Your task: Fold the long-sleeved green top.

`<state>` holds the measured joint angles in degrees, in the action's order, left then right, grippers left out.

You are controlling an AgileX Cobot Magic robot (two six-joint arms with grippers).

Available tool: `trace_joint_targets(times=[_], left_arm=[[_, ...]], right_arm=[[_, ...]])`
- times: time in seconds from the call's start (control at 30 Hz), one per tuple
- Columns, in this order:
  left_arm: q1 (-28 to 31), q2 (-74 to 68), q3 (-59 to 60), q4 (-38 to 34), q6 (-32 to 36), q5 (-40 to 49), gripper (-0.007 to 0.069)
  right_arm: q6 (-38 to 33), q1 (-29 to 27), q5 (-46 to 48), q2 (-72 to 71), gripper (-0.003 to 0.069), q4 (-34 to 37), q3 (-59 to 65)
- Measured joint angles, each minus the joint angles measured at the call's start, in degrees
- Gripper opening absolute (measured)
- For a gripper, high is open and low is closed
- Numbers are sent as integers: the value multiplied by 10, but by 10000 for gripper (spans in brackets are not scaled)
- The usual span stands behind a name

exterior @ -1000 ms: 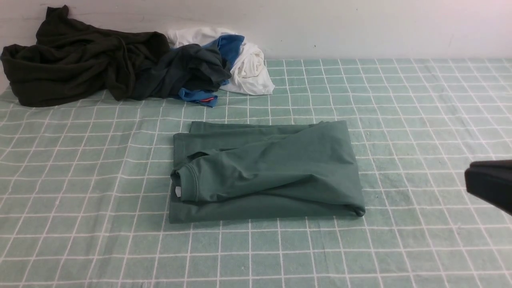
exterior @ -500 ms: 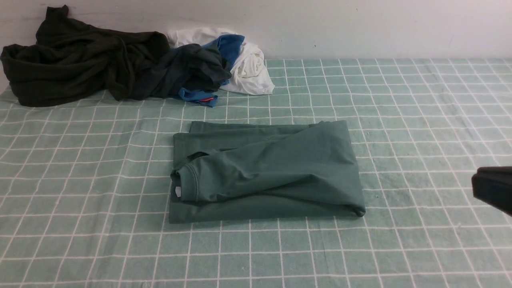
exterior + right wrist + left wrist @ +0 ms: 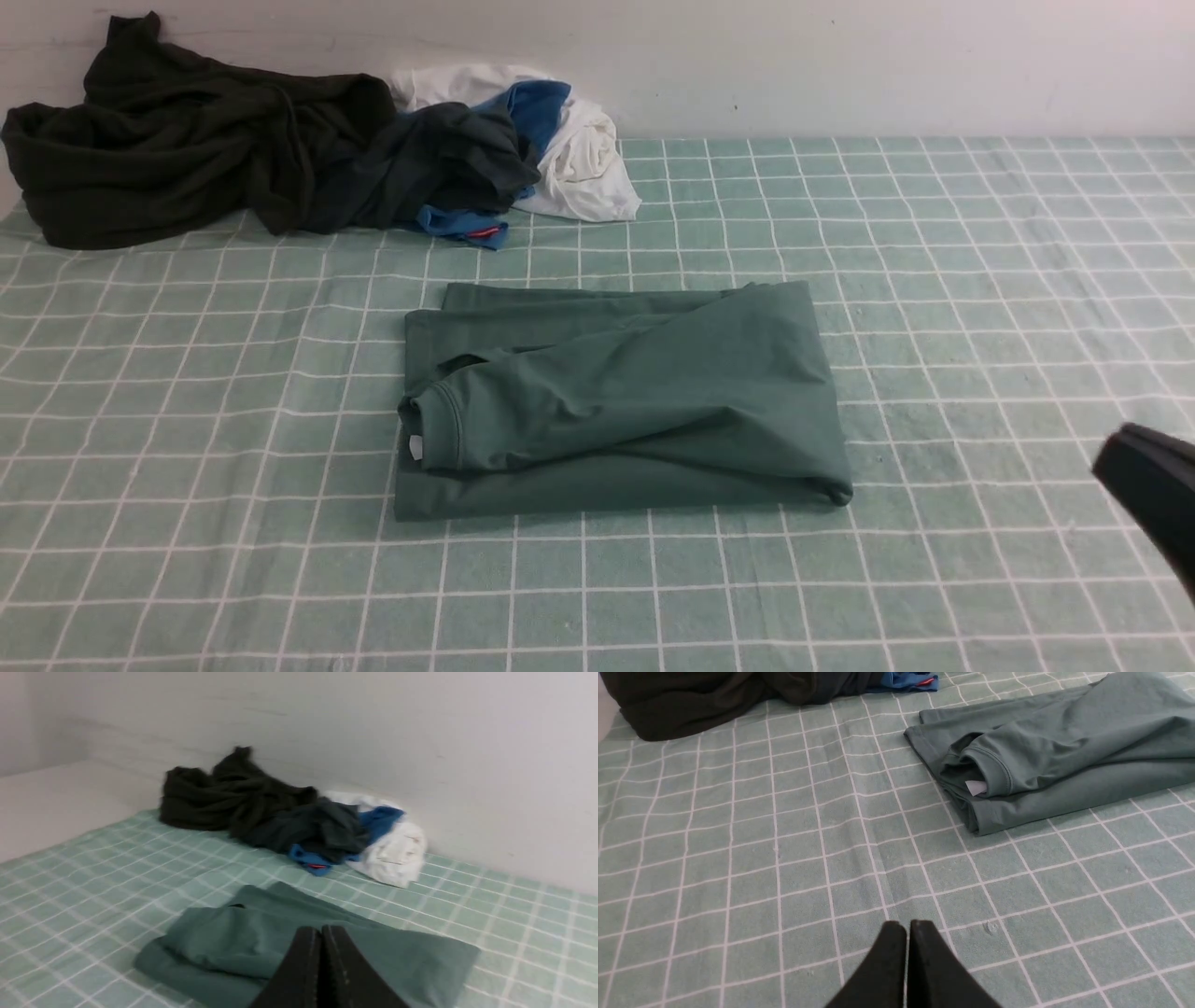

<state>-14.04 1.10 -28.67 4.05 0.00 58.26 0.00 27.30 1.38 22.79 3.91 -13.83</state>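
Green long-sleeved top (image 3: 621, 401) folded on checkered cloth (image 3: 187, 560); no containers.

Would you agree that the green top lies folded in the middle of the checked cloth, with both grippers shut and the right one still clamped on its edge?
Not quite. The right gripper is shut but holds nothing; the front view shows it apart from the green top, over the checked cloth. The rest stands: the top lies folded, and the left gripper is shut too.
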Motion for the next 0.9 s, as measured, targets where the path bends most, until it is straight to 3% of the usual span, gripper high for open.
trace_joint_targets(times=[0.2, 0.3, 0.4, 0.9], left_arm=[[0, 0, 0, 0, 0, 0, -3], [0, 0, 0, 0, 0, 0, -3], [0, 0, 0, 0, 0, 0, -3], [0, 0, 1, 0, 0, 0, -3]], right_arm=[[21, -149, 6, -115, -14, 2, 87], [44, -242, 62, -200, -14, -24, 123], [63, -283, 100, -230, -14, -27, 148], [73, -303, 186, -234, -14, -39, 153]])
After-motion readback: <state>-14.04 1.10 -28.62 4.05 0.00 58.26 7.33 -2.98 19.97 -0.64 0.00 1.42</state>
